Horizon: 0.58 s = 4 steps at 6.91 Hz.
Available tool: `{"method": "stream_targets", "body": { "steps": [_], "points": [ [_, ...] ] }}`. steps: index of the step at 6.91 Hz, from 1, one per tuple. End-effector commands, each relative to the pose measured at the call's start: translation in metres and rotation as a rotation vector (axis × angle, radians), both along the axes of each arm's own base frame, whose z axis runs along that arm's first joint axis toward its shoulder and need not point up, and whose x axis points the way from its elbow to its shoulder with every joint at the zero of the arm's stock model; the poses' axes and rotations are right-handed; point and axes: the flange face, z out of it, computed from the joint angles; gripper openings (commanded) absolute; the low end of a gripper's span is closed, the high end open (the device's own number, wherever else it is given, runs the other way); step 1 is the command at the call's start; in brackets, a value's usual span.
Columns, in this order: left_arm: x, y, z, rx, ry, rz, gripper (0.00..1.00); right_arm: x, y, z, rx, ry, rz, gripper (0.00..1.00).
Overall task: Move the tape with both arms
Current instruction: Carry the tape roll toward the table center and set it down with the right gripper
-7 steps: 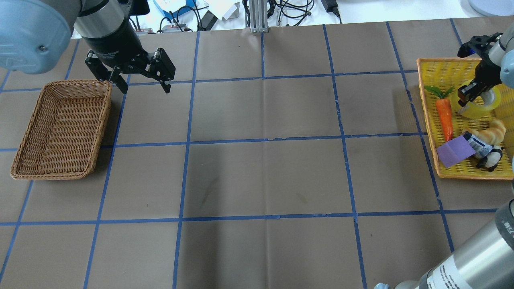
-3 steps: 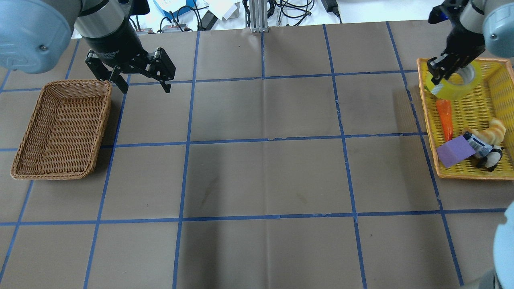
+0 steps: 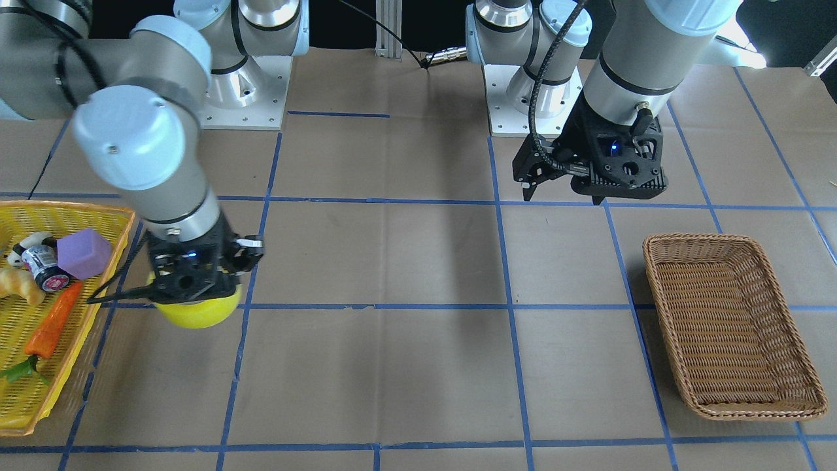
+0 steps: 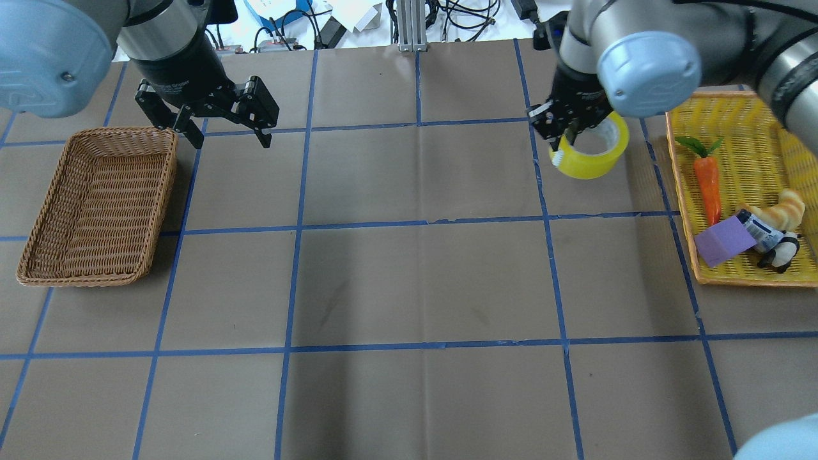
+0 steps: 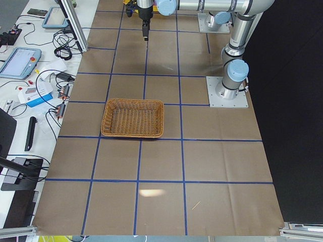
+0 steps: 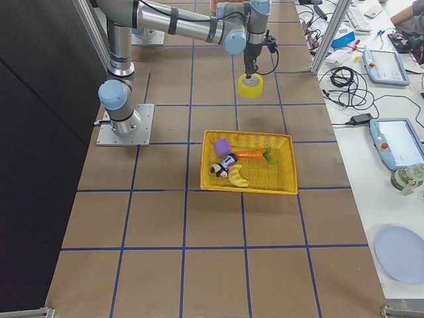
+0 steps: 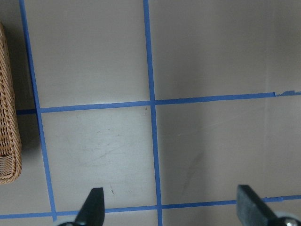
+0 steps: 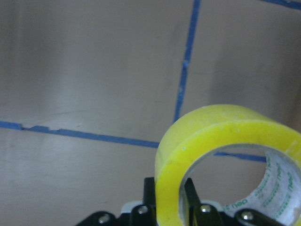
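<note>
- Across the table from the robot, the right gripper (image 3: 196, 281) is clamped on the yellow tape roll (image 3: 196, 314). The roll hangs under it, just beside the yellow basket (image 3: 13, 392) and outside it. The left gripper (image 3: 562, 190) hangs with its jaws spread, near the wicker basket (image 3: 726, 320).
- From over the robot's shoulders, the right gripper (image 4: 562, 144) pinches the wall of the tape roll (image 4: 591, 160), one finger inside the ring and one outside. The roll is over the table (image 4: 415, 287), near the yellow basket (image 4: 754, 121). That basket holds a carrot (image 4: 708, 185), a purple block (image 4: 722, 241), a croissant (image 4: 783, 207) and a panda toy (image 4: 776, 255). The left gripper (image 4: 230, 137) gapes wide by the far corner of the wicker basket (image 4: 96, 204).
- From the left end, the wicker basket (image 5: 132, 118) sits on the table. The left gripper (image 5: 145, 30) is too small here to judge its jaws.
- From the right end, the tape roll (image 6: 250, 86) hangs from the right gripper (image 6: 249, 78), beyond the yellow basket (image 6: 278, 165).
- On the left wrist camera, the left gripper (image 7: 171, 212) has its fingertips far apart over bare table, with the wicker basket (image 7: 9, 117) at the edge.
- On the right wrist camera, the right gripper (image 8: 169, 197) squeezes the wall of the tape roll (image 8: 211, 136).
</note>
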Motion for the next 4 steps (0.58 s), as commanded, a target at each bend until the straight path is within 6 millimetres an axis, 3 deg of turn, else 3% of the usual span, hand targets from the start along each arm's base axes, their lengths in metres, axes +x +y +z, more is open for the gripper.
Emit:
{"method": "stream_targets", "body": {
  "steps": [1, 2, 3, 4],
  "points": [
    [-0.001, 0.000, -0.001, 0.001, -0.001, -0.003, 1.00, 0.114, 0.057, -0.030, 0.068, -0.111, -0.151, 0.05],
    [-0.001, 0.000, -0.001, 0.001, -0.001, -0.002, 1.00, 0.148, 0.071, -0.054, 0.070, -0.129, -0.218, 0.06],
    [-0.002, 0.001, 0.000, 0.000, 0.003, -0.003, 1.00, 0.177, 0.084, -0.073, 0.076, -0.122, -0.263, 0.13],
    [0.000, 0.000, -0.001, 0.003, 0.003, -0.003, 1.00, 0.180, 0.084, -0.080, 0.080, -0.108, -0.270, 0.88]
  ]
}}
